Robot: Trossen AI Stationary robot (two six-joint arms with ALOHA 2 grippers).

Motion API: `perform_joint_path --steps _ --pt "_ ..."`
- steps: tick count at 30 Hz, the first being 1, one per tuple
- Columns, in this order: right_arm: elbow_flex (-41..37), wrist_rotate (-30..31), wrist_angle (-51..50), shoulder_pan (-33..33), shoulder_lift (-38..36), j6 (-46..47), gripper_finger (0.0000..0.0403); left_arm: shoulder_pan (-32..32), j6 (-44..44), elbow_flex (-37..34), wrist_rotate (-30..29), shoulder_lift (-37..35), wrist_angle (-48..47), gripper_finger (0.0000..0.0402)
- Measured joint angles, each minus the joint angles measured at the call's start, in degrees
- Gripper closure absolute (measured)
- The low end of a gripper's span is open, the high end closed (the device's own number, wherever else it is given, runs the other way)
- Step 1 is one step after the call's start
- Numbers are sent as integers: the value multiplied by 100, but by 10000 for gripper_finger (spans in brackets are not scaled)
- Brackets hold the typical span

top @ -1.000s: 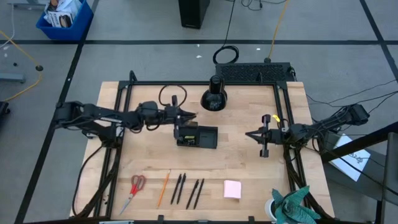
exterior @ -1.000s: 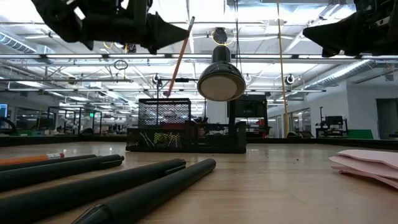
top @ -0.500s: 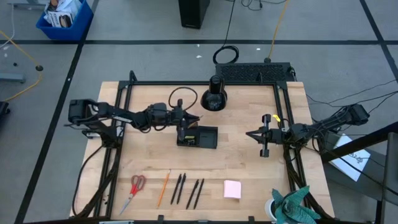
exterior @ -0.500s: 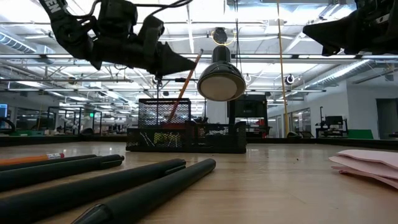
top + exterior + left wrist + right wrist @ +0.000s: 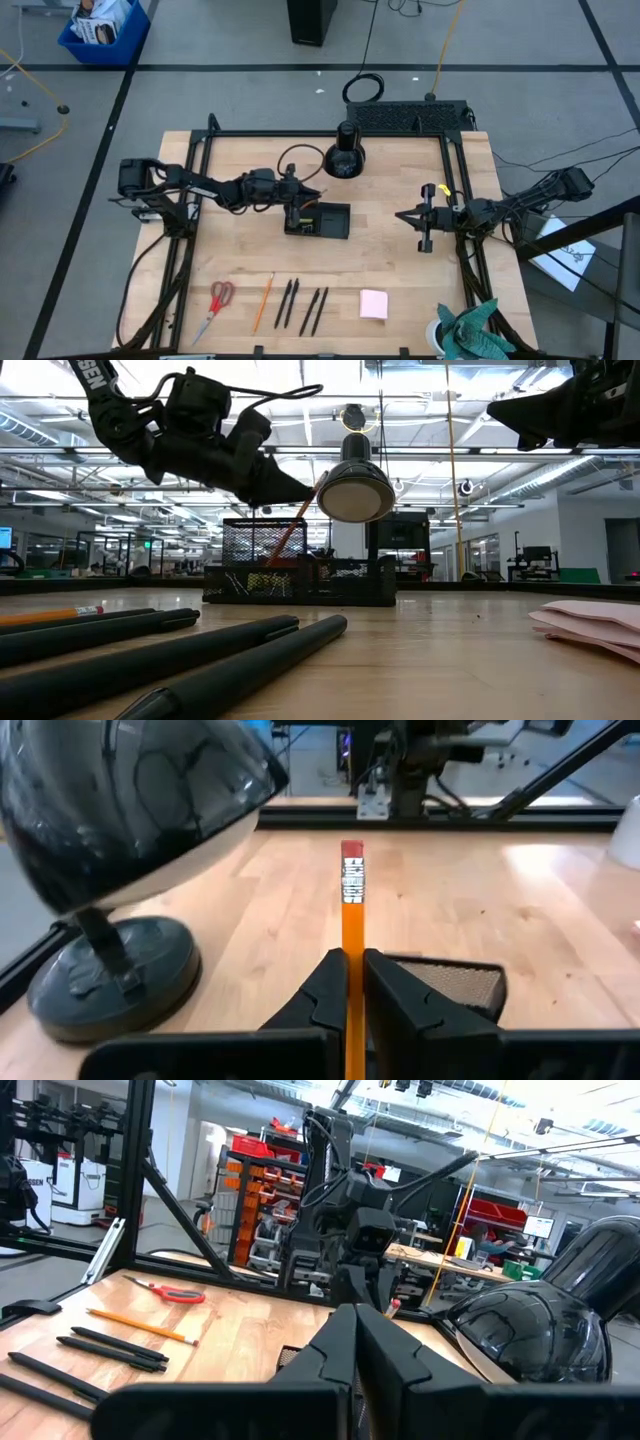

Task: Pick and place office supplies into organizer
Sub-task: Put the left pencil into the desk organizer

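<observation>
- A light wooden table [image 5: 400, 270] stands in the middle of the high view, grey floor around it.
- The left gripper [image 5: 297, 199] is clamped on an orange pencil [image 5: 352, 935], tilted over the organizer [image 5: 322, 220] just below its fingertips.
- The right gripper [image 5: 410, 215], fingers together, hangs well apart from the organizer.
- The scissors [image 5: 214, 303], pens [image 5: 300, 304] and pink pad [image 5: 373, 303] lie far off near the table's front edge.

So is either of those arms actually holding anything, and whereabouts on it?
Left gripper pinches an orange pencil partway along its shaft, eraser end free. Right gripper holds nothing.
</observation>
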Motion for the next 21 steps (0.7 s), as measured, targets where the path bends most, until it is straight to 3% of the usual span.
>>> perform_joint_path --steps 21 --pt "0 0 0 -1 -1 -4 399 26 -540 3 -210 0 -330 368"
